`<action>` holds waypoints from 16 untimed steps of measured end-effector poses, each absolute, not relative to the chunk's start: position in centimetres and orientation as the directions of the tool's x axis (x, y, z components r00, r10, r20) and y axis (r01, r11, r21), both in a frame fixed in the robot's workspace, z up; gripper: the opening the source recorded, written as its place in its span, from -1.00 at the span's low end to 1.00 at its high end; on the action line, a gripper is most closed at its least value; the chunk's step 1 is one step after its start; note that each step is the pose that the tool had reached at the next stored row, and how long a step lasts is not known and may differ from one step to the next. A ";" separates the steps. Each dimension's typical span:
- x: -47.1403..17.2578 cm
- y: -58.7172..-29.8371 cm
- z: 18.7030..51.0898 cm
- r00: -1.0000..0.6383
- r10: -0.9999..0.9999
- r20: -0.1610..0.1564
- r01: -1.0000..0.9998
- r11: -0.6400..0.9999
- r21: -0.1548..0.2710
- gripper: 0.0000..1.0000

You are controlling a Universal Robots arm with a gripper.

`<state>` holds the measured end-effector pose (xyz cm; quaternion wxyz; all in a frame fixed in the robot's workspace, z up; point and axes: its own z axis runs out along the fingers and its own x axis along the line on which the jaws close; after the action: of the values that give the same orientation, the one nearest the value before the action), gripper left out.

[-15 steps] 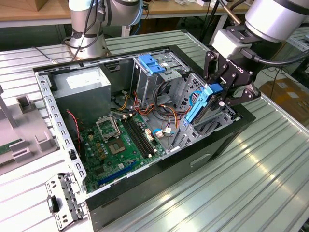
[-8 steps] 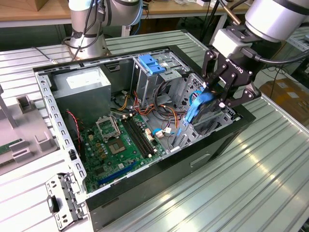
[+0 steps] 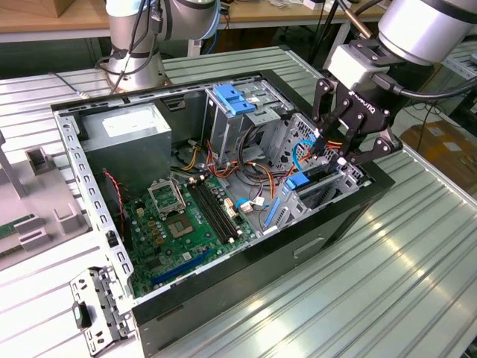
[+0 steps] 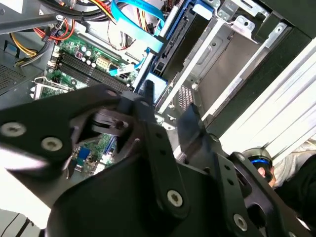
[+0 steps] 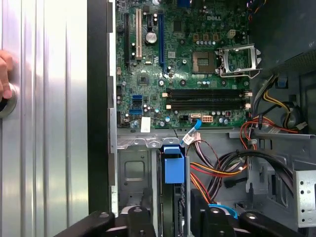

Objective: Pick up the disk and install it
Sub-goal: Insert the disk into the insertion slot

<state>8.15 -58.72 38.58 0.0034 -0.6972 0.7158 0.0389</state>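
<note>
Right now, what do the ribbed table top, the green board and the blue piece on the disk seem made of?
The table top: likely aluminium, satin-bright, its ribs reflecting light in streaks.
The green board: glossy lacquered circuit board, probably fibreglass, studded with soldered parts.
The disk: its blue carrier looks like moulded plastic, matte and evenly coloured.

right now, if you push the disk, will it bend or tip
Probably stiff: the disk looks like a solid slab edged in blue plastic. Tipping seems unlikely, since it stands on edge between the cage walls, which should hold it upright.
</note>
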 end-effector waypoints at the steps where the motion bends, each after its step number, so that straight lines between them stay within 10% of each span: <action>1: 8.1 -58.7 38.6 -0.028 -0.998 -0.059 -0.998 0.025 0.051 -0.29; 7: 8.1 -58.7 38.6 -0.028 -0.998 -0.059 -0.998 0.025 0.051 -0.76; 16: 8.1 -58.7 38.6 -0.028 -0.998 -0.059 -0.998 0.025 0.051 -0.79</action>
<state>8.15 -58.72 38.56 0.0034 -0.6972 0.7158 0.0389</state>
